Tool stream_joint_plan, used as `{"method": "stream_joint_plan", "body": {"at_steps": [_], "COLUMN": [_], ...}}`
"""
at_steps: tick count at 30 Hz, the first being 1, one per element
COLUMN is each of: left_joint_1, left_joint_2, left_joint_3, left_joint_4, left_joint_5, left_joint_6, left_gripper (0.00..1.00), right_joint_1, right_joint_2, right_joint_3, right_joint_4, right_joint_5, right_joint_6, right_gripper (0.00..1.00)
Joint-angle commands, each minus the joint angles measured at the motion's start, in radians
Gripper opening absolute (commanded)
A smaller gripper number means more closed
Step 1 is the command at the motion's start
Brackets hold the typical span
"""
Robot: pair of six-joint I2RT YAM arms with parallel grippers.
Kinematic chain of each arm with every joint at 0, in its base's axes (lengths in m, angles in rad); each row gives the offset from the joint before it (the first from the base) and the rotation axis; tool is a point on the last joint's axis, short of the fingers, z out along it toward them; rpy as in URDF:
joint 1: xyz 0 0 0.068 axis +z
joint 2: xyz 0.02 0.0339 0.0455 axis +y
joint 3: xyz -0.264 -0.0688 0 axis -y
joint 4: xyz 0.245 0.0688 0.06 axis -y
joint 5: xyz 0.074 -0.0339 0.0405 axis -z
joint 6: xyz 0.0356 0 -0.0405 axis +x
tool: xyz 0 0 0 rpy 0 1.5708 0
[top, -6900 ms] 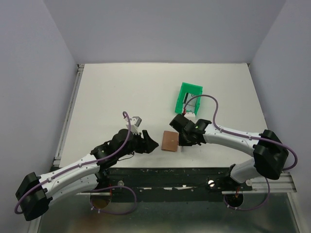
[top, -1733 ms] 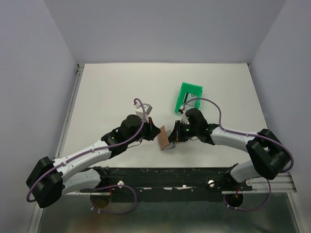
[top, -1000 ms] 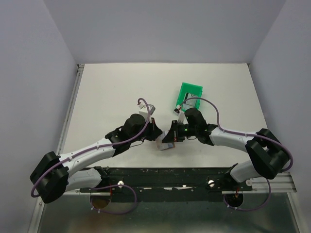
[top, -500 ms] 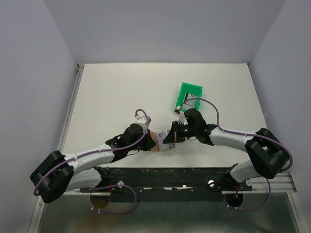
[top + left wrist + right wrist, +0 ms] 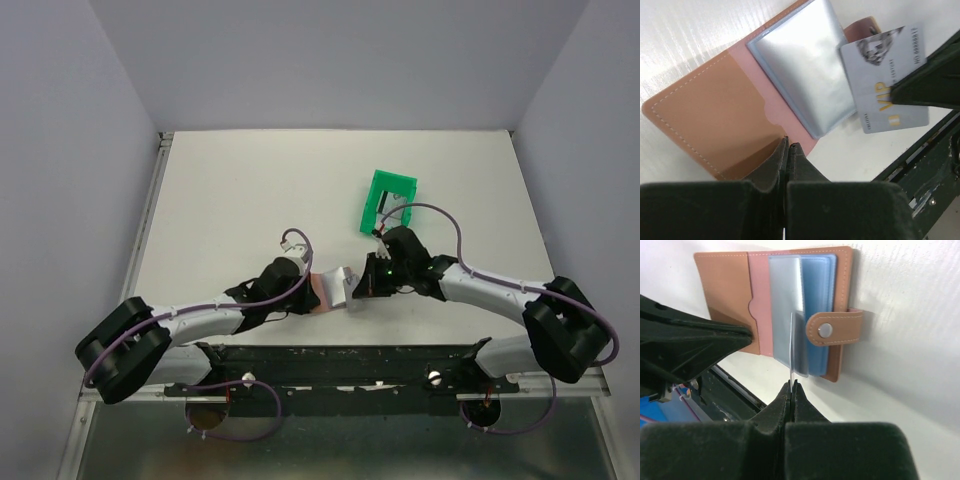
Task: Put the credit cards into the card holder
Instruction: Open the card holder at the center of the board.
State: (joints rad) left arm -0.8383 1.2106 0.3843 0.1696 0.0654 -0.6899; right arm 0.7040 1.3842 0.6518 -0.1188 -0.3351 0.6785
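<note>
The tan card holder [image 5: 322, 290] lies open on the table near the front edge, showing a pink lining and clear plastic sleeves [image 5: 795, 65]. My left gripper [image 5: 789, 145] is shut, its tips pressing on the holder's left flap [image 5: 722, 285]. My right gripper [image 5: 791, 385] is shut on a grey credit card [image 5: 885, 85] marked VIP. That card stands on edge [image 5: 791, 345] over the sleeves, beside the snap tab [image 5: 832, 330]. In the top view the two grippers [image 5: 306, 288] [image 5: 362, 286] face each other across the holder.
A green plastic bin [image 5: 388, 198] stands behind the right arm. The black rail [image 5: 400, 360] of the table's front edge runs just below the holder. White tabletop [image 5: 230, 200] stretches to the left and back.
The left gripper has come down and toward the front, and the holder now lies open and flat. The right gripper, still holding the card, has shifted slightly left.
</note>
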Motion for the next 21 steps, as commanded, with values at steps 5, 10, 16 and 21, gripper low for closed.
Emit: {"method": "stream_joint_plan", "body": {"at_steps": [5,10,16,21], "left_joint_1": [-0.015,-0.016,-0.018,-0.021], "left_joint_2": [0.098,0.121,0.122,0.127], "left_joint_3": [0.01,0.008,0.008,0.007], "left_joint_4": [0.088,0.103,0.103,0.105], "left_joint_5": [0.034,0.036,0.034,0.034], "left_joint_6": [-0.023,-0.028,-0.026,-0.026], "left_gripper": [0.0,0.0,0.0,0.0], "right_joint_1": [0.006,0.006,0.006,0.006], "right_joint_2": [-0.106,-0.096,-0.077,-0.08], "right_joint_3": [0.0,0.012,0.016,0.011], "right_joint_4": [-0.107,-0.13,-0.128,-0.128], "right_joint_5": [0.143,0.159,0.148,0.151], "right_joint_6": [-0.017,-0.031,-0.033,-0.031], "right_gripper": [0.0,0.0,0.0,0.0]}}
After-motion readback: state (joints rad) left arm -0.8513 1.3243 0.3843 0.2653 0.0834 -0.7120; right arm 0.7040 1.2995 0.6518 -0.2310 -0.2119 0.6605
